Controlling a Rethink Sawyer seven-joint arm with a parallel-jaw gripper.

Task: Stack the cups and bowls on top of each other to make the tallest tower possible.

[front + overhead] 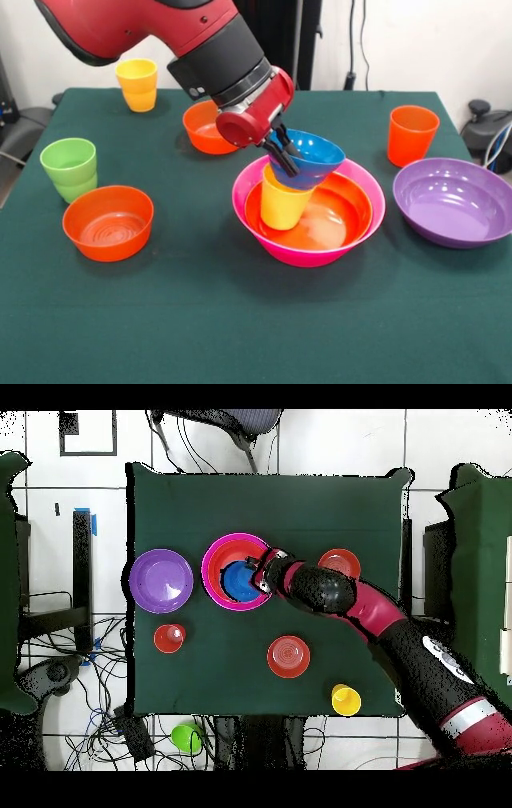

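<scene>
Blue bowl (pixel 314 158) is sitting tilted on top of the yellow cup (pixel 282 205), which is standing inside the large orange bowl (pixel 344 210) nested in the pink bowl (pixel 364 226), near the table (pixel 240 336) centre; that pile is making up the tower so far. Gripper (pixel 282 152) is pinching the blue bowl's rim on the robot-facing side, one finger inside and one outside, so it is closed on the bowl. Judging by the look, all these pieces are thin glossy plastic: light, stiff, slick, not fragile but prone to sliding and tipping. Rim pinch is working as a hold on the bowls, since the walls are too wide to span; the cups are looking narrow enough to grasp across the body or by the rim. Blue bowl is leaning away from the gripper side and is wider than the cup beneath it, so I'm reading the seat as shaky; releasing while tilted is risking a slide off into the orange bowl. Remaining pieces are lying well apart from the tower: purple bowl (pixel 454 200) beside it on the table, orange cup (pixel 412 134) behind that, small orange bowl (pixel 107 222) and green cup (pixel 70 167) on the other side, second small orange bowl (pixel 202 128) behind the arm, second yellow cup (pixel 138 83) at the far corner. Overhead view is agreeing on the layout, with the blue bowl showing off-centre in the pink one (pixel 237 571).
</scene>
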